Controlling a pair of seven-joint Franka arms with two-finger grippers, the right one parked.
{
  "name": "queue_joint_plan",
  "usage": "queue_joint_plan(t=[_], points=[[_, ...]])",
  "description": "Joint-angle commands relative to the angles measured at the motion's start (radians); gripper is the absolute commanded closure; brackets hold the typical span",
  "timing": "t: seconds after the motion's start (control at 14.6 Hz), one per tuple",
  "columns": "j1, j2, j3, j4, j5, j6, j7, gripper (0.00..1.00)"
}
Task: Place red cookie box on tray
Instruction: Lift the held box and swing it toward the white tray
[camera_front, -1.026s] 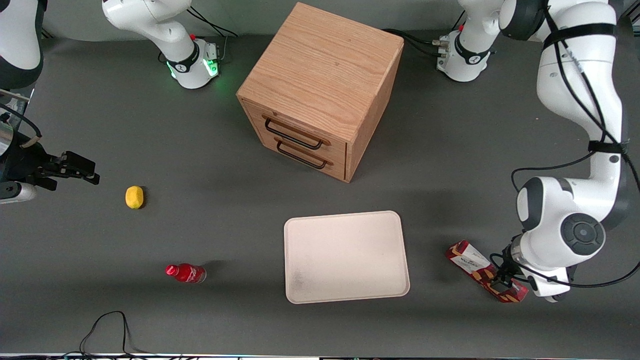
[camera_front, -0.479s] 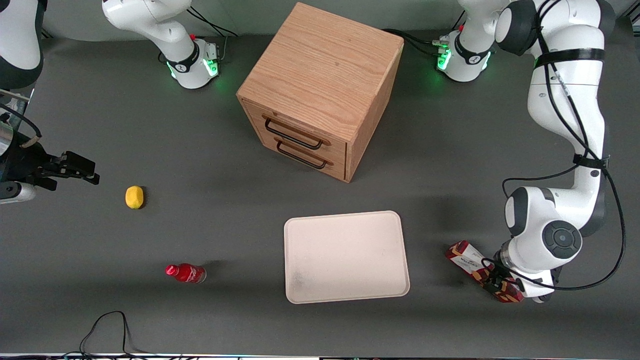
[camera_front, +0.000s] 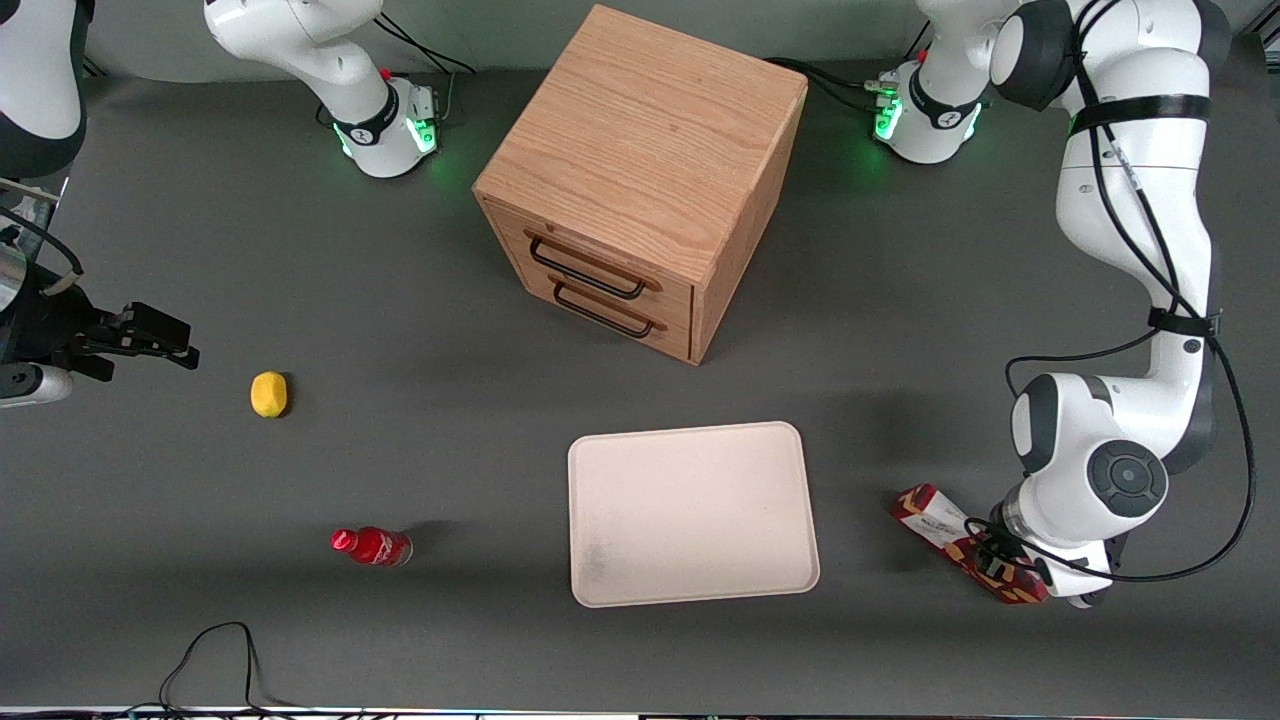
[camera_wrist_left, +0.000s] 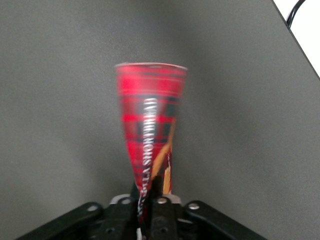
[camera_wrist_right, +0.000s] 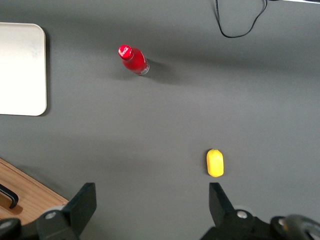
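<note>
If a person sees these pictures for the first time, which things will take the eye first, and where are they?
First the big wooden drawer cabinet, standing on the table farther from the front camera than the cream tray. Next the red cookie box, lying on the table beside the tray toward the working arm's end, with the gripper shut on one end of it. A small red bottle and a yellow lemon sit toward the parked arm's end.
</note>
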Motion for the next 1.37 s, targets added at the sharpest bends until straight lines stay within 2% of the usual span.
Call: queue_joint_plan(t=[0.0, 0.34, 0.55, 0.75, 1.16, 1.3], points=[[-0.004, -0.043, 0.004, 0.024, 0.019, -0.087, -0.003, 1.0], [-0.003, -0.127, 0.002, 0.142, 0.004, -0.348, 0.055, 1.0], [0.006, -0.221, 0.004, 0.167, -0.044, -0.47, 0.112, 1.0], [0.019, -0.328, 0.0, 0.168, -0.05, -0.584, 0.138, 1.0], [0.014, -0.387, 0.0, 0.197, -0.048, -0.656, 0.16, 1.0], [-0.009, -0.384, 0.0, 0.199, -0.048, -0.652, 0.288, 1.0]])
